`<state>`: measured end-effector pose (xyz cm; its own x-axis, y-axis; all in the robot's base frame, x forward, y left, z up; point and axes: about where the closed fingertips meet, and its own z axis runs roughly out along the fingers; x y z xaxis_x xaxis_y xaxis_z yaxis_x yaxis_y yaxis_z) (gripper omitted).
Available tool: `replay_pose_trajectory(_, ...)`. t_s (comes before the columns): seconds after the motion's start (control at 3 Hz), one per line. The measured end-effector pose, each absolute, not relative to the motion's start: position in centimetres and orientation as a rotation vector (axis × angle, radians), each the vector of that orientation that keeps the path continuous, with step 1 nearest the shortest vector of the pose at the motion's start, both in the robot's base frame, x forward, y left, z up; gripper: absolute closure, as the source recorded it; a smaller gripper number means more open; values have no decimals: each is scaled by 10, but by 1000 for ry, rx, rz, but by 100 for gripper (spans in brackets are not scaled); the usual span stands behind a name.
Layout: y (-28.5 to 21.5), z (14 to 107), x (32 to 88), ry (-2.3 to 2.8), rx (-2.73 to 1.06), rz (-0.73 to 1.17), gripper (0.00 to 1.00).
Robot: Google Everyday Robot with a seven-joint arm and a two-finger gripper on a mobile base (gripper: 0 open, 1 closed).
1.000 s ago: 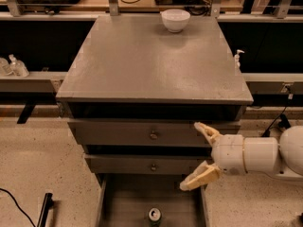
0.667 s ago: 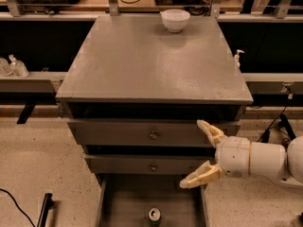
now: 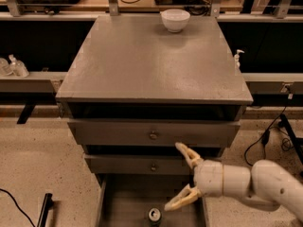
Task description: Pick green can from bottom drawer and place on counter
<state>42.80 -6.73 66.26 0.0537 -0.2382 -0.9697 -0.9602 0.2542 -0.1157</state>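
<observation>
Bottom drawer [image 3: 128,207] w/ green can [image 3: 155,215], gripper [image 3: 174,176] just above-right, spread, shifted left

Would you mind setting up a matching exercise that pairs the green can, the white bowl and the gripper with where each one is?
Things
1. green can
2. white bowl
3. gripper

Places
A. at the far edge of the counter
B. open, hovering in front of the knobbed drawer fronts, over the drawer below them
C. upright in the pulled-out bottom drawer

Pairs: 1-C, 2-A, 3-B
</observation>
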Motion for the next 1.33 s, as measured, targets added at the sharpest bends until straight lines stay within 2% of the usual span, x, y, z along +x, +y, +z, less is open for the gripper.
replay_pose_trajectory(0.33,-39,546,397,1422,-1280,913,0)
replay_pose_trajectory(1.0,-39,522,410,1491,-1283,941,0)
replay_pose_trajectory(1.33,-62,452,426,1563,-1351,882,0)
